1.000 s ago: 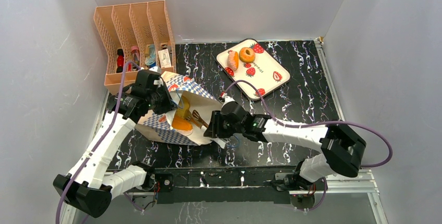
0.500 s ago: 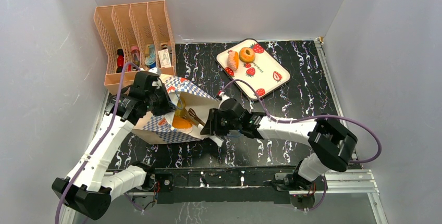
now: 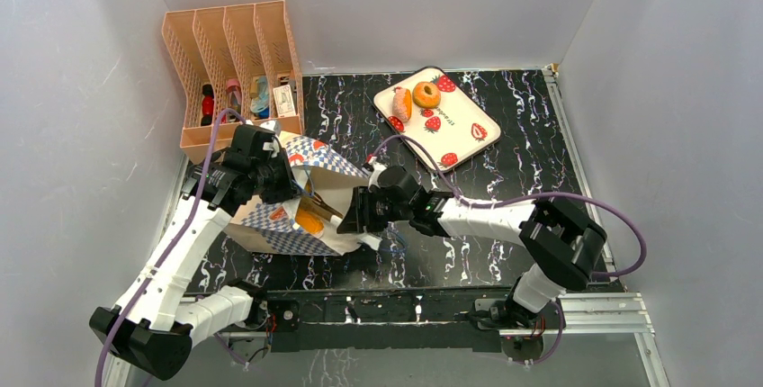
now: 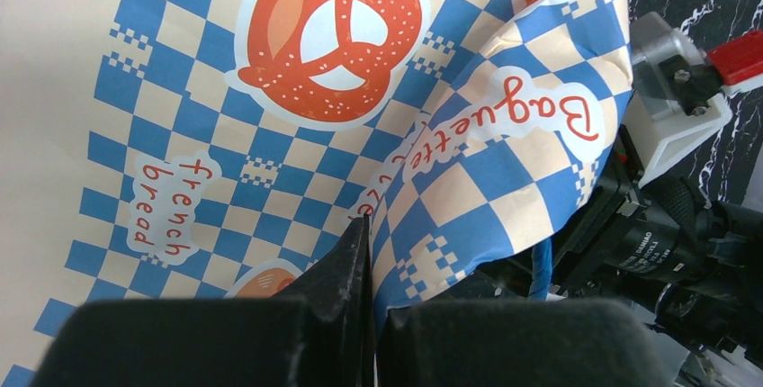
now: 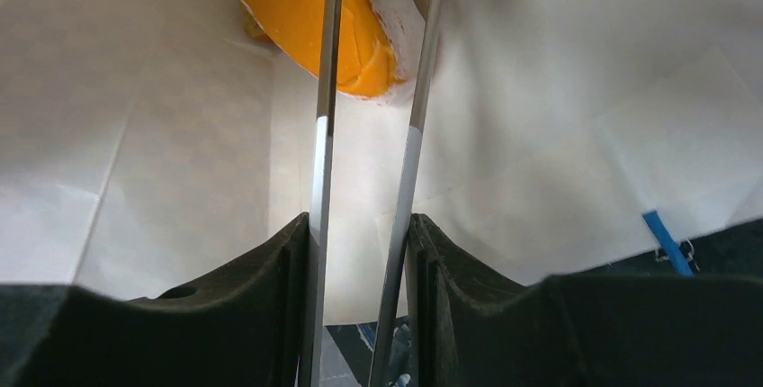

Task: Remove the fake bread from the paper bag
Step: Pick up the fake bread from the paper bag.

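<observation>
The paper bag [image 3: 290,236] lies on its side at the left, mouth facing right. My left gripper [image 3: 275,180] is shut on its upper chequered edge [image 4: 371,225] and holds the mouth open. My right gripper [image 3: 353,211] is at the mouth, holding a pair of metal tongs [image 5: 321,135]. The tongs reach inside the bag [image 5: 162,135], and their two arms straddle the end of the long orange loaf [image 5: 297,9], which also shows in the top view [image 3: 309,221]. An orange-brown ring donut [image 3: 426,94] and a pinkish roll [image 3: 401,103] lie on the strawberry-print tray [image 3: 468,139].
A peach plastic file rack [image 3: 229,54] with small items stands at the back left, just behind the bag. The tray sits at the back, right of centre. Grey walls close in both sides. The right arm's purple cable arcs over the table.
My right gripper has moved left with the tongs, deeper into the bag's mouth. The bag and my left gripper have shifted a little toward the front.
</observation>
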